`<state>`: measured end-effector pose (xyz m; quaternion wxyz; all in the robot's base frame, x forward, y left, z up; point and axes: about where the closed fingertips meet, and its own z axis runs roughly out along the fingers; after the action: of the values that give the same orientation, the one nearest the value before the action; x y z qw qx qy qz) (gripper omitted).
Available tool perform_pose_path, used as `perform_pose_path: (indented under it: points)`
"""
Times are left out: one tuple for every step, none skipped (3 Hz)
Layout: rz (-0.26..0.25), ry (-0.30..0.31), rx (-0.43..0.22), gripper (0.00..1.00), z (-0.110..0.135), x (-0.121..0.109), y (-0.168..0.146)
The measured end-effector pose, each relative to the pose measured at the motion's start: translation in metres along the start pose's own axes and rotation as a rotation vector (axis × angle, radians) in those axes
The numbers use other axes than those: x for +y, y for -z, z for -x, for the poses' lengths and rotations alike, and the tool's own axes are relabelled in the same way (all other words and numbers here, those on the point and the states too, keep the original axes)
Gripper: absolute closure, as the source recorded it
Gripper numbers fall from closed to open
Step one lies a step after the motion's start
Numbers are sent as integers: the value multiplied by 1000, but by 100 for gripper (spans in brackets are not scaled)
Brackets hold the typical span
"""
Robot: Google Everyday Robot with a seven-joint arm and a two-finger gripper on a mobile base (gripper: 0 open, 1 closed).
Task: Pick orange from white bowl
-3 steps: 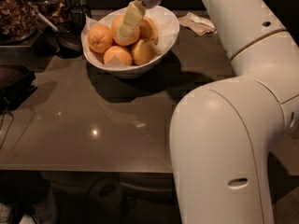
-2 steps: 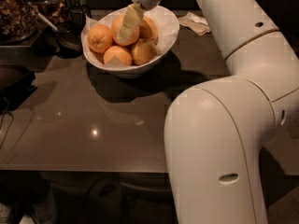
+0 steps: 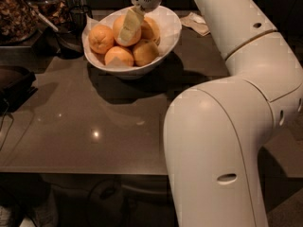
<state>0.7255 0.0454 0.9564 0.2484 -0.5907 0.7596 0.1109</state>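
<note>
Now, gripper [image 3: 128, 30] down in white bowl [image 3: 171, 31], over topmost round orange [image 3: 117, 31]; whether spread or pinching, cannot tell

- The arm [image 3: 222, 141] is glossy white, built of thick, rounded, smooth shells.
- A thin tan seam rings one joint, and small dark oval slots and round holes dot the shells.
- The gripper [image 3: 129, 28], over the white bowl [image 3: 173, 32], has a white rounded housing with a dark-dotted vent grille.
</note>
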Motion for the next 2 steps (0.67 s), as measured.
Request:
perform_pose_path:
  points:
    - [5, 8, 10, 28, 0, 0, -6]
    - [7, 15, 17, 30, 1, 1, -10]
